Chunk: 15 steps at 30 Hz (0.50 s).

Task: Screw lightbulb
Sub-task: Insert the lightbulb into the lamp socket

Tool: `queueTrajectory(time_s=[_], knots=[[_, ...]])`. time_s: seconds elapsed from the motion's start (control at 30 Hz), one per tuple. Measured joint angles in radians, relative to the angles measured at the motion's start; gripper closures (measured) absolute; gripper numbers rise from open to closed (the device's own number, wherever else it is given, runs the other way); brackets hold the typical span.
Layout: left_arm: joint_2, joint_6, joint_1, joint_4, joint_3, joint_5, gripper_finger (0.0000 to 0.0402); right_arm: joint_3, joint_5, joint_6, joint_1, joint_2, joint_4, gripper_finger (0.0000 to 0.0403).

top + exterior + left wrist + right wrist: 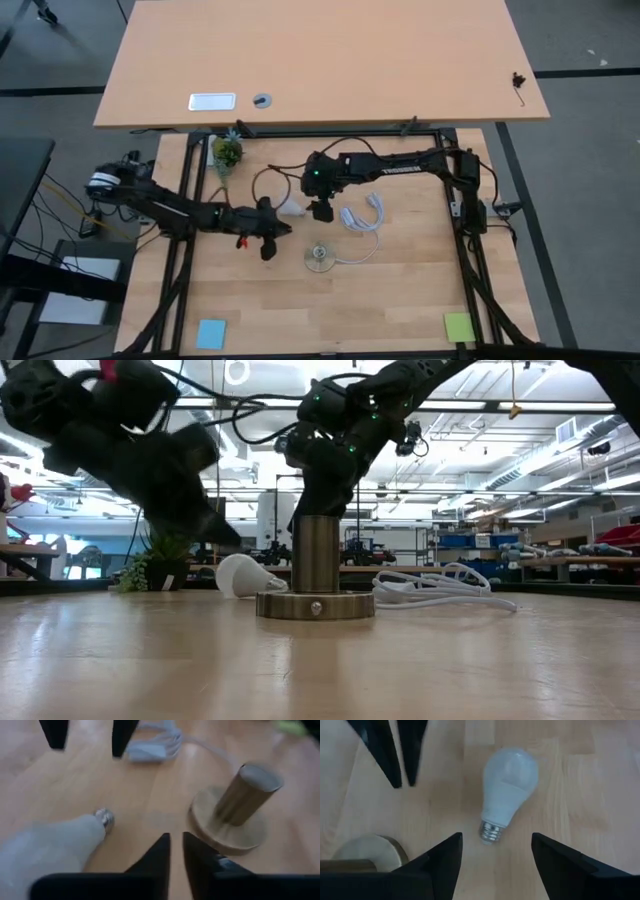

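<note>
Two arms reach over the bench [400, 300]. The left gripper [175, 845], fingers nearly together and empty, sits just beside the lightbulb [509, 785], which lies loose on its side. The right gripper [495, 850] hangs wide above it. The socket [315, 585] half-hides the lightbulb at table height; the cable [362, 215] lies behind.

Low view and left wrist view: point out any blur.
Low view: the left arm's dark bulk is smeared, while the socket is crisp. Left wrist view: soft throughout, the lightbulb hazy-edged. Right wrist view: the lightbulb is sharp.
</note>
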<state>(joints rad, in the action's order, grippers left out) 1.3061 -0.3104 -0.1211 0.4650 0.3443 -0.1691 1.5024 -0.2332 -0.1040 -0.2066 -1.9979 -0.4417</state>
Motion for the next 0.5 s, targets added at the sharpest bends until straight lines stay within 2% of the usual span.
queueTrajectory(time_s=[0.1, 0.3, 0.4, 0.5], knots=[[-0.137, -0.008, 0.022, -0.113, -0.009, 0.028, 0.0393, 0.0, 0.0, 0.0, 0.002, 0.0, 0.0, 0.0172], [-0.386, -0.078, 0.039, -0.49, -0.008, -0.042, 0.0397, 0.0, -0.028, -0.001, 0.023, -0.003, 0.009, 0.0198], [-0.408, -0.158, 0.032, -0.622, -0.009, -0.026, 0.0399, 0.0, -0.03, -0.031, 0.052, -0.012, 0.016, 0.0208], [-0.381, -0.196, 0.012, -0.635, -0.009, -0.011, 0.04, 0.0, -0.03, -0.058, 0.084, -0.026, 0.055, 0.0211]])
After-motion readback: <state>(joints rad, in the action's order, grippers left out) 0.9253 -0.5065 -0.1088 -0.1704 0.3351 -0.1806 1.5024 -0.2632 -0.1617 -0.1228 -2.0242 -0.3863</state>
